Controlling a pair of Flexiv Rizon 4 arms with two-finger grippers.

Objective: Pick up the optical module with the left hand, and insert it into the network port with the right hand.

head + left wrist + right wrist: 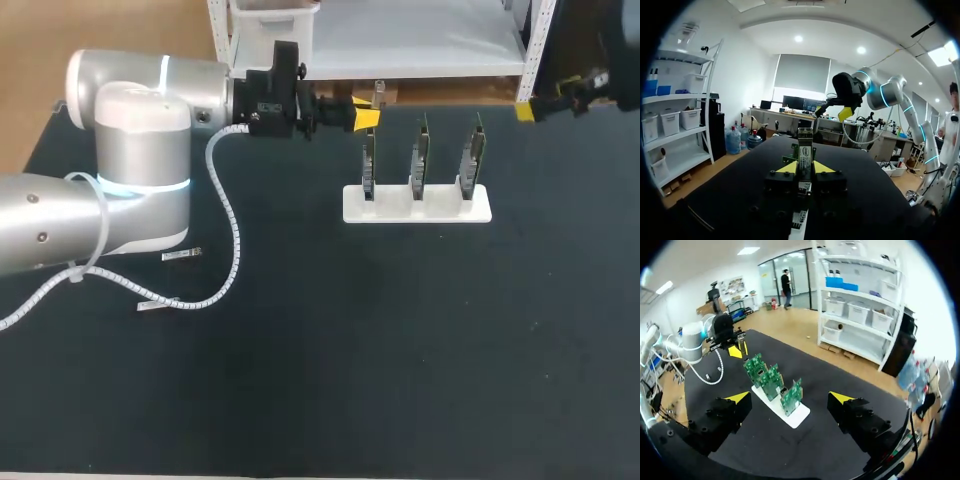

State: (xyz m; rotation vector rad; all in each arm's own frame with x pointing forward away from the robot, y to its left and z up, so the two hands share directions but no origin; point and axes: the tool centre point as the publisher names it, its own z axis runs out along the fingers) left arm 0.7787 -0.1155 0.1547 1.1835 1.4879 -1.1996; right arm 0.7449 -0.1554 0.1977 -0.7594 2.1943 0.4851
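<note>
The left gripper [805, 169] clamps the module [805, 152] above the desk, just far-left of the rack [417, 207], likely presenting it for handover; the right gripper [790, 399] hovers far right, fingers spread wide

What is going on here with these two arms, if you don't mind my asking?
The left gripper is shut on an optical module, holding it up at the far side of the table, next to a white stand that carries three green circuit boards. The right gripper is open and empty, off near the table's far right corner, so neither handover nor insertion has happened yet. Two spare modules lie on the table by the left arm.
</note>
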